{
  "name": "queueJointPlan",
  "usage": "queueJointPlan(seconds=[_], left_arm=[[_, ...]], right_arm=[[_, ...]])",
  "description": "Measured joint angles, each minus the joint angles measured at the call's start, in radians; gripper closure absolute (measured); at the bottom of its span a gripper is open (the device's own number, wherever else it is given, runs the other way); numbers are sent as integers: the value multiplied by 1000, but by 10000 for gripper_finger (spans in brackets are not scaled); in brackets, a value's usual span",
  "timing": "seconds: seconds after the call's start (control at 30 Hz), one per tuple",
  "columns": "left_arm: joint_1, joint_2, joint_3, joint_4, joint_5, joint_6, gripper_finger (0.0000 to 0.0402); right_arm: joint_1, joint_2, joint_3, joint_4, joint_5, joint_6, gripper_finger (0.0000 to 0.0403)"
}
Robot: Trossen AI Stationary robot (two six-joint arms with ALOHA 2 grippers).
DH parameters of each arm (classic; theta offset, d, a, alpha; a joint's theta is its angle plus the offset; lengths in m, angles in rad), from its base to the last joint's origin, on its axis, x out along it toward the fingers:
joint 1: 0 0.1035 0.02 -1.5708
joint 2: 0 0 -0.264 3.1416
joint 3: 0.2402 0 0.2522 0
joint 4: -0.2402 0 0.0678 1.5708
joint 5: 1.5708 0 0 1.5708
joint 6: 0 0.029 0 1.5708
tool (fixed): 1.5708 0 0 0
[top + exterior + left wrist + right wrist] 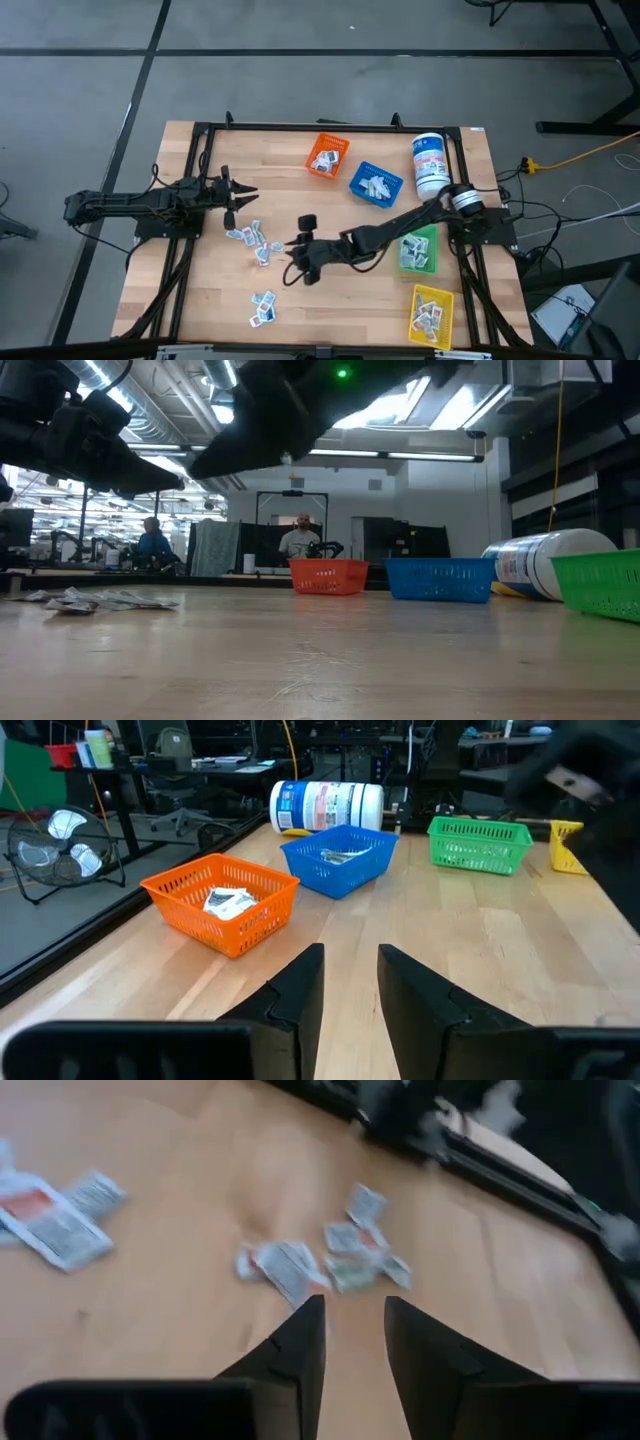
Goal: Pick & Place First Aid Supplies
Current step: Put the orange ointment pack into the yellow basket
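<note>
White packets (352,1252) lie loose on the wooden surface (330,300) just ahead of the right gripper (352,1320), whose fingers stand slightly parted and empty, seemingly lined up for a pick. Farther off wait the sorting bins (377,184), some already holding packets; the left gripper (348,970), narrowly parted, idles beyond the pile.

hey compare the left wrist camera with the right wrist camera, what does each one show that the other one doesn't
Only the left wrist view shows the bins: the orange bin and blue bin, each holding packets, the green bin, part of the yellow bin, and the white canister lying on its side behind them.

Only the right wrist view shows the loose packets scattered on the bare wood, just ahead of the right pincer.

Both show the wooden table and their own pincer, the left pincer included, open with nothing between the fingers.
</note>
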Motion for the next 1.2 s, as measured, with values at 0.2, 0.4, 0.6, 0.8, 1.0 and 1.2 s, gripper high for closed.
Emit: queueJointPlan(seconds=[0.2,0.4,0.6,0.8,1.0,1.2], left_arm=[[0,0,0,0,0,0,309],[0,0,0,0,0,0,309],[0,0,0,0,0,0,311],[0,0,0,0,0,0,309],[0,0,0,0,0,0,311],[0,0,0,0,0,0,309]], right_arm=[[-37,64,0,79,-157,-5,297],[-61,120,0,103,-198,25,297],[-61,140,0,161,-245,92,297],[-61,162,0,172,-295,175,297],[-60,196,0,258,-302,215,297],[-60,197,0,276,-301,161,297]])
